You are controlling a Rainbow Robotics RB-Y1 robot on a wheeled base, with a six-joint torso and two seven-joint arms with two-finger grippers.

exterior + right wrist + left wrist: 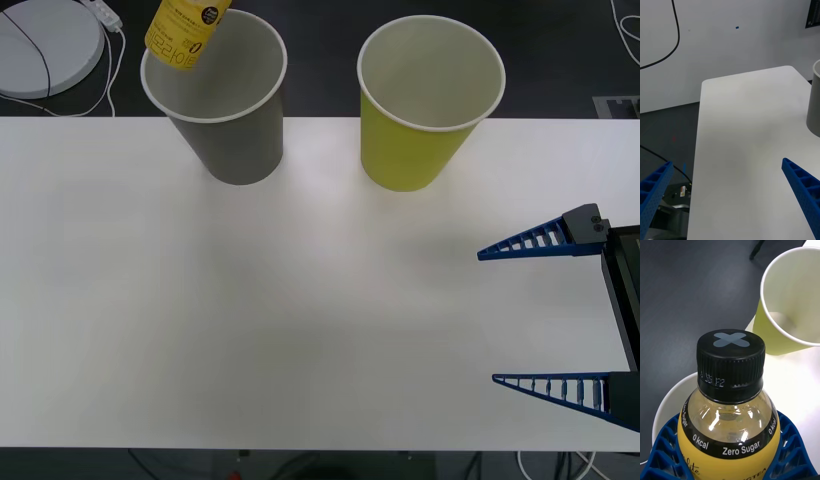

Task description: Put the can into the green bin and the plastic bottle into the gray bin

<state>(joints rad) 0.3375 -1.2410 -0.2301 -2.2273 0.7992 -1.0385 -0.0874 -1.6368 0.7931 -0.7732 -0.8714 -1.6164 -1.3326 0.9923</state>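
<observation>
The plastic bottle (186, 30), yellow with a black cap (730, 358), hangs tilted over the far left rim of the gray bin (222, 95). My left gripper (728, 465) is opening to release it, blue fingers (790, 450) still around its body. The gray bin's white rim (662, 416) lies just below the bottle. The green bin (425, 105) stands upright to the right of the gray one, and in the left wrist view the green bin (790, 307) sits beyond the cap. My right gripper (488, 316) waits open over the table's right side, and its wrist view catches the gray bin (814, 101). The can is out of view.
Both bins stand at the far edge of the white table (300, 330), with dark floor beyond. A round white device (40, 45) with a cable lies on the floor at the far left. The right gripper (726, 162) hovers above bare tabletop.
</observation>
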